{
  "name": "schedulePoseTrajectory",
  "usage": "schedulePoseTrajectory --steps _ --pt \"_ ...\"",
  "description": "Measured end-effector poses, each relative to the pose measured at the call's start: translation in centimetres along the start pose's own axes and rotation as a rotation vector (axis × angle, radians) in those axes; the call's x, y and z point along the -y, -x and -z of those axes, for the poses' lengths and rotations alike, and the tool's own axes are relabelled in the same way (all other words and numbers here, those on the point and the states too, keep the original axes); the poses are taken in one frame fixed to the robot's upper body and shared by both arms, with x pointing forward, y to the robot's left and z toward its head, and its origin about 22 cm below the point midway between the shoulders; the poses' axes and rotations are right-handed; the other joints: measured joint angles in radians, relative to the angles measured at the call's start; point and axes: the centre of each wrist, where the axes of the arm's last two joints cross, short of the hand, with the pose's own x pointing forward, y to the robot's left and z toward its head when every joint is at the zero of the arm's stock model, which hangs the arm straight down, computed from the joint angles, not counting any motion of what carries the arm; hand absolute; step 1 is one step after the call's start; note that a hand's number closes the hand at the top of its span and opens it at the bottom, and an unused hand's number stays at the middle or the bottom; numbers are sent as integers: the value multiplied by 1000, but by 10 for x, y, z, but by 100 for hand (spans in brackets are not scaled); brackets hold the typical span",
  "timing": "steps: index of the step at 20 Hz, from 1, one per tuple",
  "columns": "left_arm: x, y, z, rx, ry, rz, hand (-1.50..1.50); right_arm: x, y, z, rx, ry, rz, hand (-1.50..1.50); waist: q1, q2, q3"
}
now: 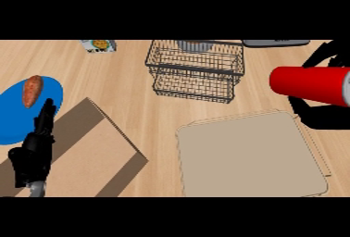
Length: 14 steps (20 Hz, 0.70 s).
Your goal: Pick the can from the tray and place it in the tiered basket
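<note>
Can (309,85): red, long axis level, clasped in the curled fingers of the right hand (327,115). Tiered basket (196,69): lies leftward of it, near. Left hand (35,148): fingers straight, resting far side.

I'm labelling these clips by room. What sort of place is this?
Probably a kitchen counter: a light wooden top with a wire tiered basket, a blue plate holding a sweet potato, and a red can held in the right robot hand.
</note>
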Motion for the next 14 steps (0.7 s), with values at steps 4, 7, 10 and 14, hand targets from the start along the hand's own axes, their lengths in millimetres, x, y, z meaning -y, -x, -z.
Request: schedulePoseTrajectory --steps 4,7,10,14 --pt "5 -3 3 8 16 2 0 12 -12 8 -21 25 8 150 18 6 0" --pt "9 -6 5 19 30 2 0 19 -19 19 -47 41 19 150 32 10 -1" --pt "11 -9 8 16 45 -3 0 22 -28 32 -70 45 19 150 45 13 -2" --pt "14 -11 11 27 65 -8 0 19 -39 50 -94 39 29 150 60 17 -3"
